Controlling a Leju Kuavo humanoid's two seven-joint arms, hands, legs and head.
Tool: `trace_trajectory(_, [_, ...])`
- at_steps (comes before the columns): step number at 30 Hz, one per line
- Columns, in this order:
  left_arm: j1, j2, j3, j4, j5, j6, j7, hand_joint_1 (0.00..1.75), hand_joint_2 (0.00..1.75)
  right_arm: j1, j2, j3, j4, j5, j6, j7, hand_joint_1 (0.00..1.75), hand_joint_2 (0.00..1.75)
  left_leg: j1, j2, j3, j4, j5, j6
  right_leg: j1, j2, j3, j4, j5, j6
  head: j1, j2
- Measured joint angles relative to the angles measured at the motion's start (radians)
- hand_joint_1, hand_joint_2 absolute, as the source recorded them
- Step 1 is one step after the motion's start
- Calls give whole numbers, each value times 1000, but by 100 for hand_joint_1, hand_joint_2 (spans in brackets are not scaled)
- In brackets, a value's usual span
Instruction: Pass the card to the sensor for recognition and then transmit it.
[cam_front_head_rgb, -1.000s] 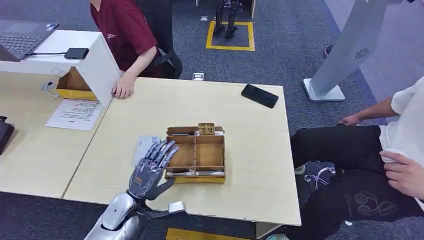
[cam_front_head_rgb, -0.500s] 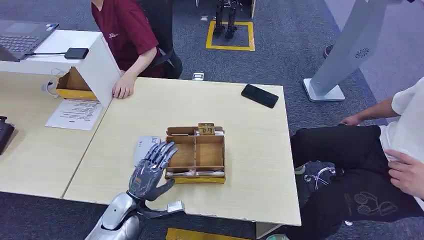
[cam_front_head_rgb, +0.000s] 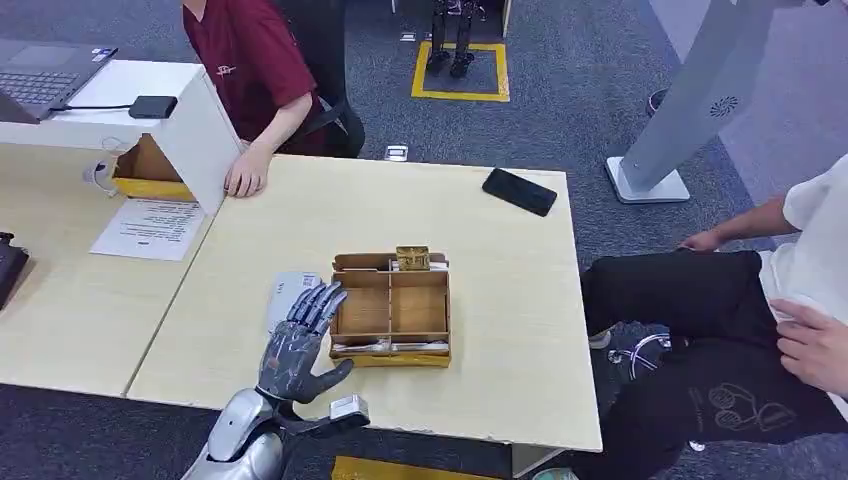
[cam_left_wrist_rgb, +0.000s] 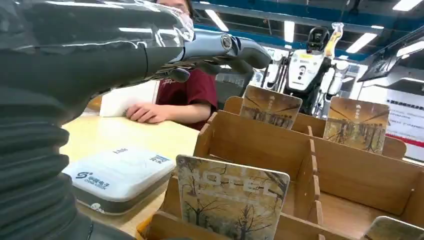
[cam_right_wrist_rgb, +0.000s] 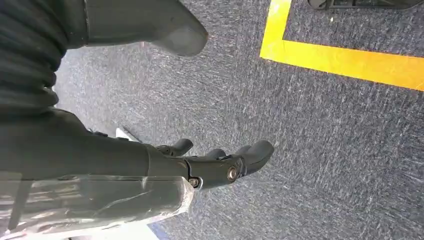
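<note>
The robot's left hand (cam_front_head_rgb: 296, 345), fingers apart and empty, had drawn slightly back toward the table's near edge, left of the wooden card box (cam_front_head_rgb: 391, 309). The nearest card (cam_left_wrist_rgb: 229, 197) stood unpicked in its near slot. The white sensor (cam_front_head_rgb: 287, 292) lay just left. The right hand (cam_right_wrist_rgb: 220, 162) hung open over carpet.

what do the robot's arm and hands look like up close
The left arm is shiny silver metal. The left robot hand has a grey-blue back with dark segmented fingers. At the wrist: grey ribbed cover, clear plastic wrap over the hand. The right robot hand looks the same, with dark fingers.
</note>
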Motion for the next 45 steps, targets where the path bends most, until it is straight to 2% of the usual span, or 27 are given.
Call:
trace_trajectory(8, [0, 0, -5, 0, 12, -2, 4, 0, 175, 0, 1, -3, 0, 0, 0, 0, 0, 175, 0, 0, 0, 0, 0, 0, 0, 0, 0, 0, 0, 0, 0, 0])
trace_trajectory(14, [1, 0, -10, -11, 93, -59, -26, 0, 175, 0, 1, -4, 0, 3, 1, 0, 0, 175, 0, 0, 0, 0, 0, 0, 0, 0, 0, 0, 0, 0, 0, 0])
trace_trajectory(28, [2, 0, -12, -19, 98, -62, -28, 0, 175, 0, 1, -4, 0, 3, 2, 0, 0, 175, 0, 0, 0, 0, 0, 0, 0, 0, 0, 0, 0, 0, 0, 0])
trace_trajectory(30, [2, 0, -12, -19, 98, -65, -28, 23, 175, 0, 1, -4, 0, 4, 2, -1, 0, 175, 0, 0, 0, 0, 0, 0, 0, 0, 0, 0, 0, 0, 0, 0])
trace_trajectory(34, [2, 0, -12, -19, 103, -93, -27, 23, 175, 0, 1, -4, 0, 7, 2, -3, 0, 175, 0, 0, 0, 0, 0, 0, 0, 0, 0, 0, 0, 0, 0, 0])
trace_trajectory(35, [2, 1, -12, -19, 103, -95, -27, 145, 175, 0, 1, -4, 0, 8, 2, -3, 0, 175, 0, 0, 0, 0, 0, 0, 0, 0, 0, 0, 0, 0, 0, 0])
trace_trajectory(37, [2, 3, -12, -19, 105, -97, -27, 155, 175, 0, 1, -4, 0, 8, 2, -3, 0, 175, 0, 0, 0, 0, 0, 0, 0, 0, 0, 0, 0, 0, 0, 0])
trace_trajectory(40, [3, 5, -12, -19, 106, -102, -27, 147, 175, 0, 1, -4, 0, 10, 1, -3, 0, 175, 0, 0, 0, 0, 0, 0, 0, 0, 0, 0, 0, 0, 0, 0])
trace_trajectory(41, [3, 6, -12, -19, 107, -104, -27, 84, 175, 0, 1, -4, 0, 11, 1, -3, 0, 175, 0, 0, 0, 0, 0, 0, 0, 0, 0, 0, 0, 0, 0, 0])
trace_trajectory(42, [3, 7, -12, -19, 108, -104, -27, 134, 175, 0, 1, -4, 0, 13, 1, -3, 0, 175, 0, 0, 0, 0, 0, 0, 0, 0, 0, 0, 0, 0, 0, 0])
trace_trajectory(43, [3, 8, -12, -19, 109, -104, -28, 157, 175, 0, 0, -5, 0, 16, 1, -3, 0, 175, 0, 0, 0, 0, 0, 0, 0, 0, 0, 0, 0, 0, 0, 0])
trace_trajectory(44, [3, 8, -12, -19, 111, -104, -29, 171, 175, 0, 1, -5, 0, 16, 1, -3, 0, 175, 0, 0, 0, 0, 0, 0, 0, 0, 0, 0, 0, 0, 0, 0])
trace_trajectory(45, [3, 8, -12, -19, 114, -104, -29, 175, 175, 0, 0, -5, 0, 16, 1, -3, 0, 175, 0, 0, 0, 0, 0, 0, 0, 0, 0, 0, 0, 0, 0, 0])
